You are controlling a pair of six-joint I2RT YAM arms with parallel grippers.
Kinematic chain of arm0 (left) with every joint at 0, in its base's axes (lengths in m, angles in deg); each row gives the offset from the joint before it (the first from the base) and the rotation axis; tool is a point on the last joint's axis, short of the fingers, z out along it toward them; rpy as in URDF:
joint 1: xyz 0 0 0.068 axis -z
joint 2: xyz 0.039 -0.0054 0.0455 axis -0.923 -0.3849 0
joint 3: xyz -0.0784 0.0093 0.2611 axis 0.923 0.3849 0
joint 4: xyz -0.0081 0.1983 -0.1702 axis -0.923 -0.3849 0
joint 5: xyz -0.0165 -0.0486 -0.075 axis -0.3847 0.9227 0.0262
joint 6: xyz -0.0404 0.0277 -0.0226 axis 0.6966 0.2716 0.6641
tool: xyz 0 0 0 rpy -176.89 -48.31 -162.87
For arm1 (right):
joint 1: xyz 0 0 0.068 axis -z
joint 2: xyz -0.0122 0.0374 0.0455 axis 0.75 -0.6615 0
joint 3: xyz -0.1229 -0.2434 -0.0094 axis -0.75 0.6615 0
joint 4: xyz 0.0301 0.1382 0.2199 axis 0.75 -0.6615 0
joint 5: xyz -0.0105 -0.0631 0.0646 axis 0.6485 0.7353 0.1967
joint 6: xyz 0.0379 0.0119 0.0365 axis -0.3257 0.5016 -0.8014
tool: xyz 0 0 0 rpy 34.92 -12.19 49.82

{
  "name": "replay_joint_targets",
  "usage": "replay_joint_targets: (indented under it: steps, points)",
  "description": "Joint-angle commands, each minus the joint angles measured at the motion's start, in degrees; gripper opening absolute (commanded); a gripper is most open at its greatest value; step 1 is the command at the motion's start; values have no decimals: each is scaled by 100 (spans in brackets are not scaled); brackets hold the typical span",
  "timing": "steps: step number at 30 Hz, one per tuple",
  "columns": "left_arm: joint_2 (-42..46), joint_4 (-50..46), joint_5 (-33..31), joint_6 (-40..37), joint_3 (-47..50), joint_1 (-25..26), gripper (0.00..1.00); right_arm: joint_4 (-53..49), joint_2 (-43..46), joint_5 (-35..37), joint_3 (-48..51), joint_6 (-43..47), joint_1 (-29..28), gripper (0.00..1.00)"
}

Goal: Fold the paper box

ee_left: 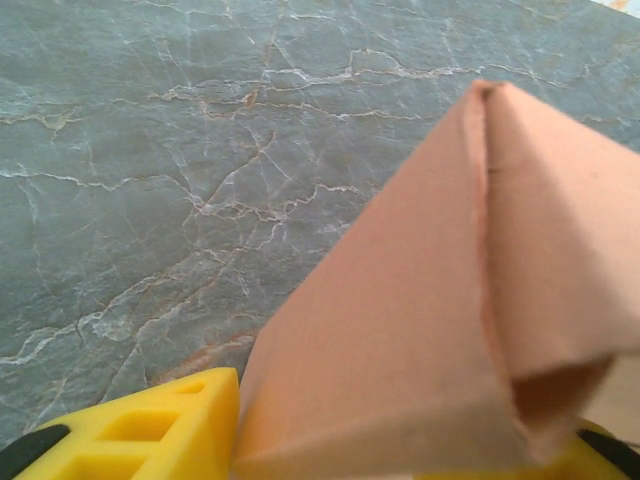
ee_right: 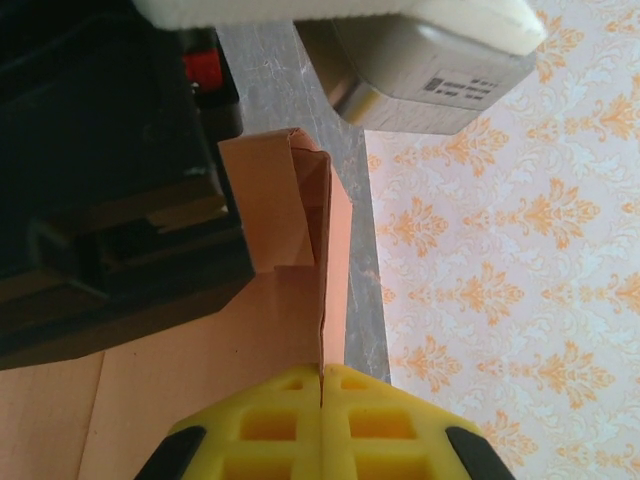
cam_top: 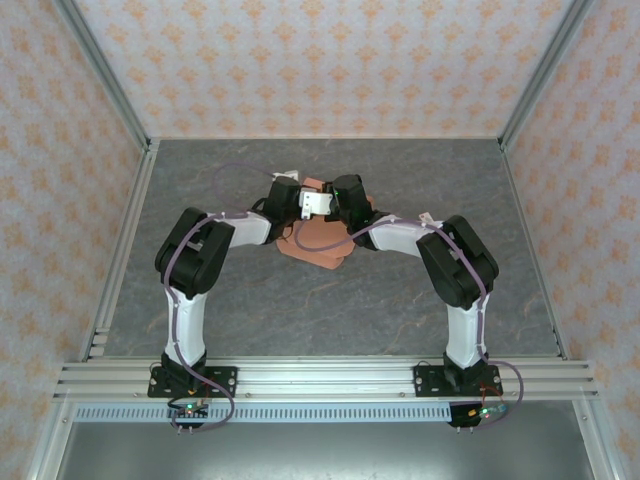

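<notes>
Near the middle of the grey marbled counter, a touch toward 12 o'clock, lies the paper box, salmon-orange, with both arms bent inward over it. Seen from above, the left arm reaches in from 9 o'clock and the right arm from 3 o'clock. Their wrists meet over the box's 12 o'clock edge.

At the left wrist, the left tool shows its yellow fingers at 7 o'clock and 5 o'clock, standing apart. A folded wedge of the box rises between them toward 1 o'clock, with a crease along its ridge. The card meets both fingers, but I cannot tell whether they press on it.

At the right wrist, the right tool sits at 6 o'clock, its yellow fingers together and clamped on a thin upright flap of the box. That flap runs toward 12 o'clock to a folded corner beside the left arm's black body at 9 o'clock. A patterned wall stands at 3 o'clock.
</notes>
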Motion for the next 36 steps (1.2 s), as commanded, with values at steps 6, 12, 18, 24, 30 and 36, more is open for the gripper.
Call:
replay_joint_targets:
  steps: [6, 12, 18, 24, 30, 36]
  points:
    - [181, 437, 747, -538, 30, -251, 36, -419, 100, -101, -118, -115, 13, 0]
    - [51, 370, 886, -576, -130, -386, 31, -742, 255, -519, -131, -278, 22, 0]
    - [-14, 226, 580, -338, -264, -401, 28, -1000, 359, -770, -179, -549, 18, 0]
    - [-51, -159, -142, -168, -367, -242, 27, -1195, 421, -813, -296, -718, -48, 0]
    - [-76, -348, -728, -231, -463, 5, 27, -1219, 386, -727, -354, -815, -136, 0]
    - [-49, -470, -1275, 4, -440, 77, 24, -1115, 403, -747, -308, -1027, -154, 0]
